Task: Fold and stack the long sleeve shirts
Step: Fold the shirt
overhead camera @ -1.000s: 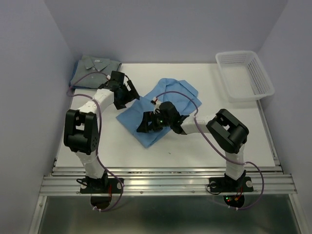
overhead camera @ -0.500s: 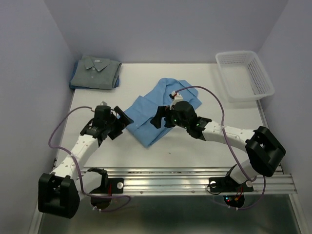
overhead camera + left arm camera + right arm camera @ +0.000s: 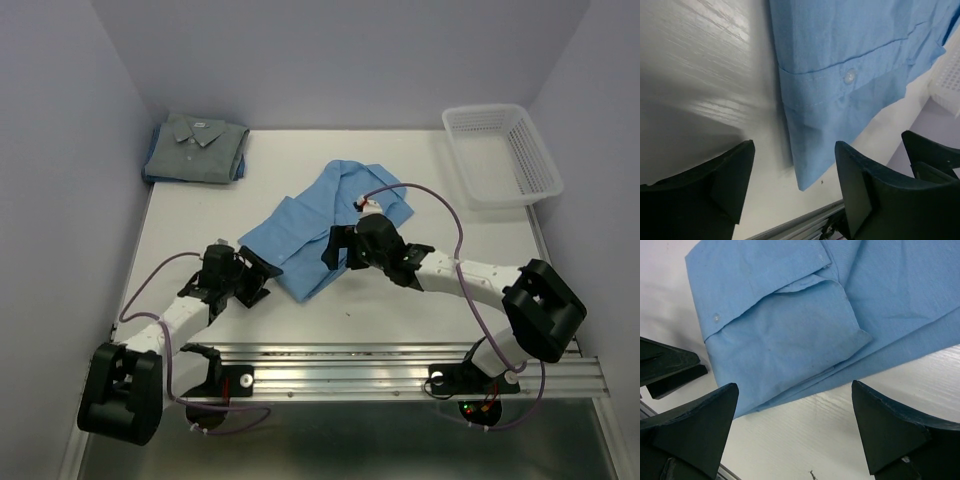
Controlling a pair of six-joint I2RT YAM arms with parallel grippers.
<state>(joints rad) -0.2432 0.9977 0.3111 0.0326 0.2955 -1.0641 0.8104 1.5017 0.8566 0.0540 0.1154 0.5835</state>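
From above, the blue shirt (image 3: 330, 215) lies partly folded at the middle of the white worktop (image 3: 200, 220). The grey shirt (image 3: 195, 150) sits folded in the far corner at 10 o'clock, well apart from it. A white mesh basket (image 3: 500, 112) stands at 2 o'clock. The left claw (image 3: 262, 277) is low at 8 o'clock, just beside the blue shirt's near corner, fingers spread and holding nothing. The right claw (image 3: 335, 247) hangs over the shirt's near edge and hides part of it, also spread wide. Pale violet walls (image 3: 330, 60) close in three sides, and a metal rail (image 3: 340, 372) runs along 6 o'clock.

In the left wrist view, the left claw (image 3: 794, 147) gapes over the blue shirt's (image 3: 840, 45) hem, where a button (image 3: 849, 76) shows. The basket (image 3: 947, 85) is cut off at 3 o'clock.

In the right wrist view, the right claw (image 3: 794, 390) stands open above the blue shirt (image 3: 790, 330), whose folded layers overlap. A black part (image 3: 665, 367) at 9 o'clock is cut by the edge and hard to identify.
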